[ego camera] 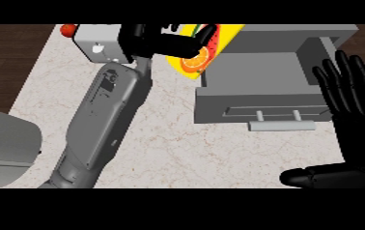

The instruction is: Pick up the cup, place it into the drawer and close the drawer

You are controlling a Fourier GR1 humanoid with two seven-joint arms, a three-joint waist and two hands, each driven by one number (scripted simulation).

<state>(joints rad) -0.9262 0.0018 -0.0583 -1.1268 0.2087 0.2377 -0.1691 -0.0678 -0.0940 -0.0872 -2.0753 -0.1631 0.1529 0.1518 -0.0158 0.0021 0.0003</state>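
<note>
- The left hand (160,39) reaches up toward twelve o'clock, its black fingers curled round the cup (202,50), a yellow thing with an orange-slice picture and a bit of red and green on it.
- The cup is tilted, held just off the drawer's (258,91) upper-left corner, over the counter (185,142); it is not inside the drawer.
- The left forearm (100,122) runs long and grey from about seven o'clock up to the hand, with a separate pale block on the counter near the top edge.
- The drawer stands pulled open at about two o'clock, its grey tray bare, its front panel carrying a bar handle (281,124) that faces six o'clock.
- The right hand (349,113) shows at three o'clock by the right edge, fingers straight and spread upward, thumb out toward the left at about five o'clock, holding nothing, resting beside the drawer.
- A small red object (68,29) sits at eleven o'clock, by the pale block.
</note>
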